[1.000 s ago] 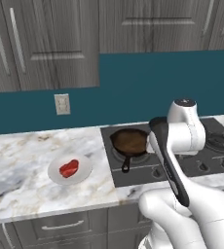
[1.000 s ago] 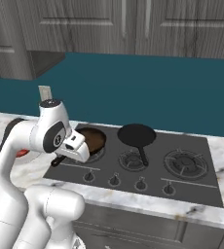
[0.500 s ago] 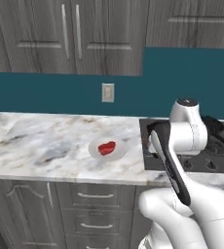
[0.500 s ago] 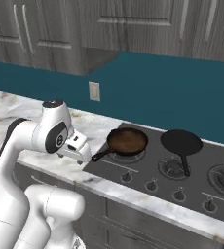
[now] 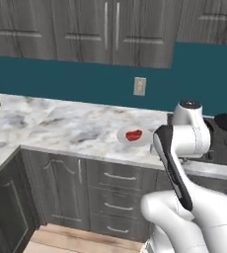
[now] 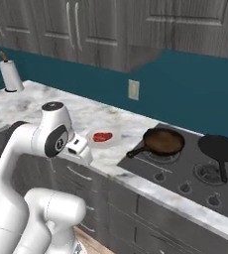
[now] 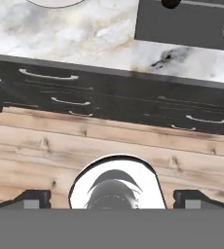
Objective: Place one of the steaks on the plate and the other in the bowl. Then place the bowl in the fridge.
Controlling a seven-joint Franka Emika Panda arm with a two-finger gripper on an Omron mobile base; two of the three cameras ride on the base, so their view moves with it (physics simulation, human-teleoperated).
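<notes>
One steak [image 5: 133, 135] lies on the plate [image 5: 123, 139] near the bench's front edge; soft, slippery, best pinched across its flat sides; pincer [image 7: 112, 197] spread, empty

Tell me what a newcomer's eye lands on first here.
The red steak on the white plate, on the pale marble counter. Next, the brown skillet and the black pan on the dark stove to its right.
</notes>
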